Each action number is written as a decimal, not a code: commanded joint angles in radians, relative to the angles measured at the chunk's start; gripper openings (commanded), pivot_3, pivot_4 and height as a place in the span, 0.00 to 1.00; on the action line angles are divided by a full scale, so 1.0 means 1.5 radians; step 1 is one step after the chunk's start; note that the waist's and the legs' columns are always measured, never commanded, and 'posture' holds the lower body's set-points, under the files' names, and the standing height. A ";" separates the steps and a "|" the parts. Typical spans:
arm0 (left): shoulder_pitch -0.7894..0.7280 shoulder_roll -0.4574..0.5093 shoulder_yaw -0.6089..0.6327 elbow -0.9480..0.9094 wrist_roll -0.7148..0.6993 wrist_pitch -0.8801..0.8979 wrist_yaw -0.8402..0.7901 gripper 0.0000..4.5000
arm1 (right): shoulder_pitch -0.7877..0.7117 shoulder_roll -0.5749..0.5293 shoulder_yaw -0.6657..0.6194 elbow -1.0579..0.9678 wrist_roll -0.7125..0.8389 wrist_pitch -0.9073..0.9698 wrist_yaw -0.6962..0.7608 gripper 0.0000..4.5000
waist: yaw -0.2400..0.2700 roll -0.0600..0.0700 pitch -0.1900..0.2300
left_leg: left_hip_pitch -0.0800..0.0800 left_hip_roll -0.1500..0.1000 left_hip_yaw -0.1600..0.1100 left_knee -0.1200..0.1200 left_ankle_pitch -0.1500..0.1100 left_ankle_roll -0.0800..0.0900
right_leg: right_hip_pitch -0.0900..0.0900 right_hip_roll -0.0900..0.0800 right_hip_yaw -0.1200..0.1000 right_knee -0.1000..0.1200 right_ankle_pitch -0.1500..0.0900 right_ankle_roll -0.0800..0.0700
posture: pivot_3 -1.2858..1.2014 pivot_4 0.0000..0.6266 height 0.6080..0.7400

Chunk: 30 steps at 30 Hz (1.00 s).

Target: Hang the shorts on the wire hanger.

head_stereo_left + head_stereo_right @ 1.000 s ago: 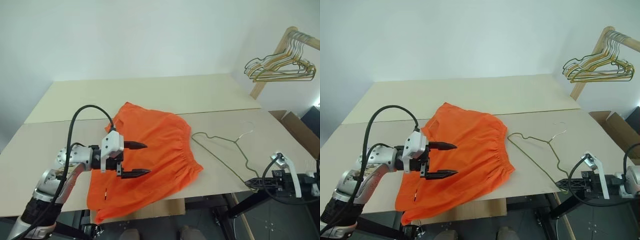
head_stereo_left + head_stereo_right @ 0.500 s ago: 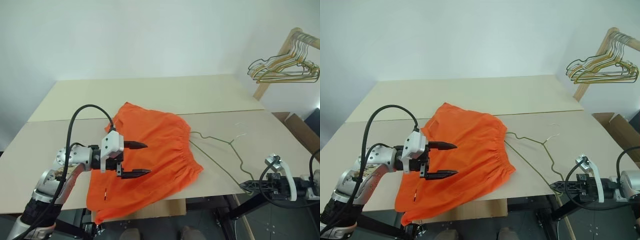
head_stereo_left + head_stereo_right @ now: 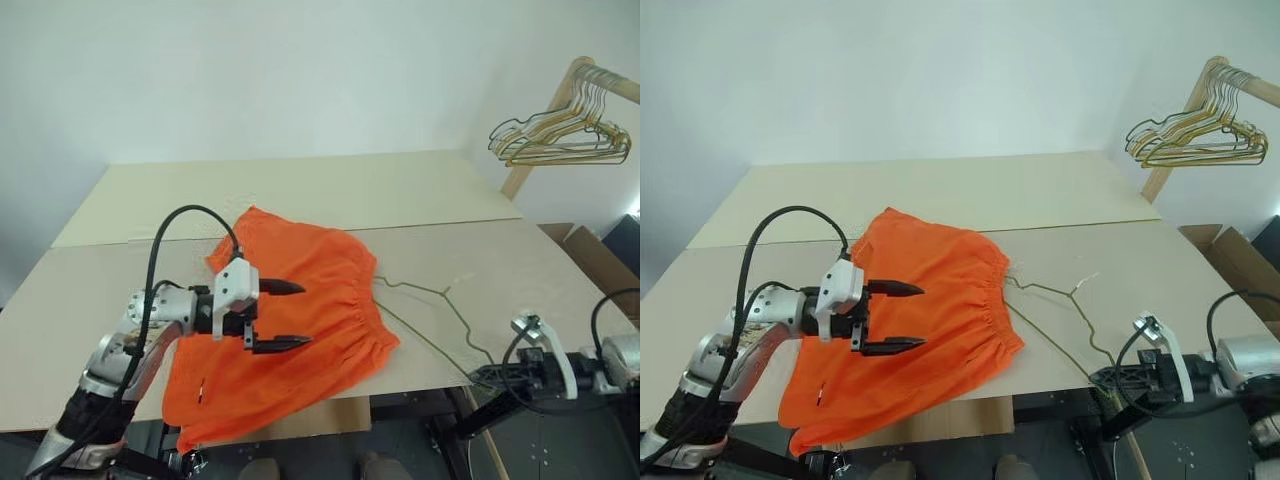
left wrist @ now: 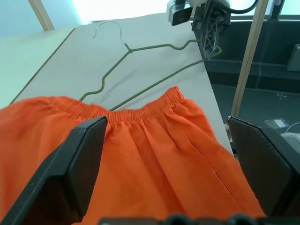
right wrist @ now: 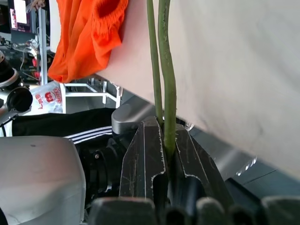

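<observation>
Currently the shorts (image 3: 300, 325) are lying spread on the table (image 3: 300, 190), waistband toward the wire hanger (image 3: 425, 310), whose near bar seems to be running just under or against that waistband. My left gripper (image 3: 290, 315) is hovering over the orange cloth, fingers wide apart and empty. My right gripper (image 5: 168, 140) is pinching the hanger's wire tight at the table's front edge.

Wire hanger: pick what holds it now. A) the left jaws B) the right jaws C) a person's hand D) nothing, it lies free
B: the right gripper is shut on the wire hanger at the table edge, wire pinched between its jaws.
</observation>
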 commanded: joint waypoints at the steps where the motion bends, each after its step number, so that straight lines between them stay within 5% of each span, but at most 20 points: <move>1: -0.007 0.004 0.006 -0.001 0.003 -0.013 -0.001 0.99 | -0.030 -0.010 0.022 0.014 0.045 -0.022 0.038 0.00 | 0.002 0.000 0.000 | 0.000 0.000 0.000 0.000 0.000 0.000 | 0.000 0.000 0.000 0.000 0.000 0.000 | 0.52 0.00 1.00; 6: 0.007 0.005 0.007 -0.010 0.005 -0.014 0.004 0.99 | -0.031 -0.008 0.076 -0.028 0.078 -0.019 0.038 0.00 | 0.007 0.000 0.000 | -0.001 0.000 0.000 0.000 -0.001 0.001 | -0.001 0.000 0.000 -0.001 0.000 0.000 | 0.53 0.00 1.00; 14: 0.004 -0.006 -0.001 -0.001 0.014 -0.019 0.010 0.99 | -0.150 0.096 0.027 0.139 0.004 0.002 0.032 0.00 | 0.006 0.000 0.000 | 0.000 0.000 0.000 0.001 -0.001 0.001 | 0.000 0.000 0.000 0.000 0.000 0.000 | 0.53 0.00 1.00; 30: 0.010 -0.017 -0.007 0.007 0.036 -0.033 0.016 0.99 | -0.173 0.177 -0.051 0.164 -0.049 0.067 -0.026 0.00 | 0.012 0.000 0.000 | -0.002 0.000 -0.001 0.001 -0.001 0.001 | -0.001 0.000 -0.001 0.001 0.000 0.000 | 0.53 0.00 1.00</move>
